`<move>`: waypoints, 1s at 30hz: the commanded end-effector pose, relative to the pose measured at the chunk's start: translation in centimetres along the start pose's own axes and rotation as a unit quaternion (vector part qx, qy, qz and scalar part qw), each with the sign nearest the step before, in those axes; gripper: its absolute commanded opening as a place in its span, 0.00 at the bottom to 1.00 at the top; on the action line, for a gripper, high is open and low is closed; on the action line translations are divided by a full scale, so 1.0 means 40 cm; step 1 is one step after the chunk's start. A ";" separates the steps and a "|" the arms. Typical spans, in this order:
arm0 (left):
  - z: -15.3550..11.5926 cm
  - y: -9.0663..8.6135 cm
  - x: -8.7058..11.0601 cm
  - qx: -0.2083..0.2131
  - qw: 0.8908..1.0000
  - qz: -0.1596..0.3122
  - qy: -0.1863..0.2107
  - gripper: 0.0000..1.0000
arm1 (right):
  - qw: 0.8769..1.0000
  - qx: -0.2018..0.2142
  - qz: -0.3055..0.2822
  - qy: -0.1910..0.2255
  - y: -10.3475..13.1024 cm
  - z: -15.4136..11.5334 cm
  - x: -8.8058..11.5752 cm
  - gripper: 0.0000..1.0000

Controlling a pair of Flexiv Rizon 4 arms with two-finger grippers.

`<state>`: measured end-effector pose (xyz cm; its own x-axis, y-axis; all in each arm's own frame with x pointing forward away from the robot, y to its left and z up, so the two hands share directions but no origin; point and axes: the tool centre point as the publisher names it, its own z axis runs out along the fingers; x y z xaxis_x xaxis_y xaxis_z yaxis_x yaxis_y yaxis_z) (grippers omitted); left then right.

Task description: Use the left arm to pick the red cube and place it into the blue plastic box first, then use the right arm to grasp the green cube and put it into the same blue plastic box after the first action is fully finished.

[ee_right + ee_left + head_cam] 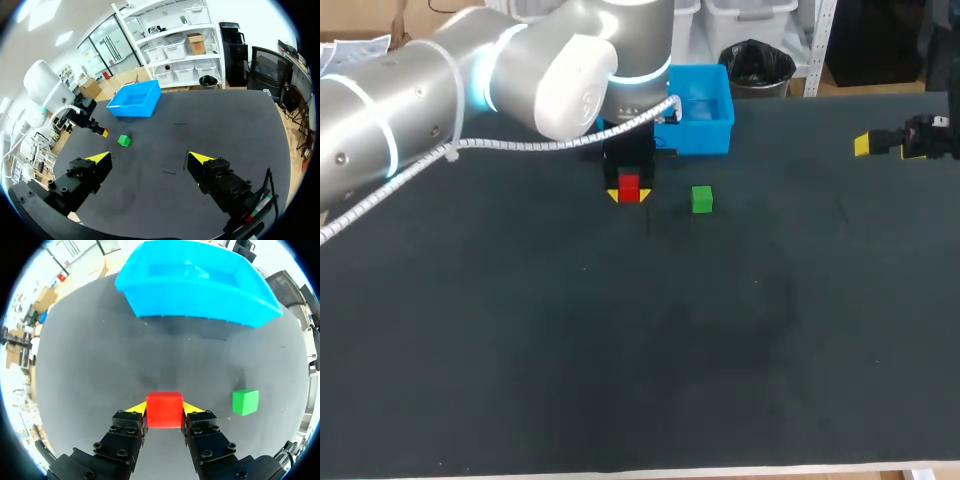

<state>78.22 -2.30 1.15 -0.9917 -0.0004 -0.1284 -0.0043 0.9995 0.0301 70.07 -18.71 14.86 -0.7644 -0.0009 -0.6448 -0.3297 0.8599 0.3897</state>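
Observation:
The red cube [164, 409] sits between the two yellow tips of my left gripper [164, 408], which is shut on it from both sides, low over the dark table. In the head view the red cube [629, 187] shows under my left gripper [628, 193], just in front of the blue plastic box [705, 112]. The green cube [701, 199] lies on the table a little to the right of it. From the left wrist, the green cube [245, 402] is beside the gripper and the blue box [195, 285] lies ahead. My right gripper [150, 159] stands open and empty, far from the green cube [124, 140].
The dark table [650, 340] spreads wide in front of the cubes. My right gripper [865, 145] hangs at the far right edge of the table. The blue box [135, 99] stands at the table's back edge.

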 end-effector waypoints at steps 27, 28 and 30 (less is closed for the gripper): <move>-0.315 0.026 -0.046 0.148 0.988 -0.021 -0.038 0.00 | 1.000 0.001 0.000 0.000 0.002 0.000 0.000 1.00; -0.321 0.025 -0.049 0.151 0.988 -0.022 -0.041 0.00 | 1.000 0.001 0.000 0.000 0.002 0.000 0.000 1.00; -0.334 0.023 -0.056 0.155 0.987 -0.020 -0.047 0.00 | 1.000 0.001 0.000 0.000 0.002 0.000 0.000 1.00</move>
<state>79.32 -2.32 14.32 -0.9783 -0.0524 -0.2007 0.0025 0.9645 -0.2640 70.07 -18.72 14.86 -0.7644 -0.0009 -0.6447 -0.3297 0.8599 0.3897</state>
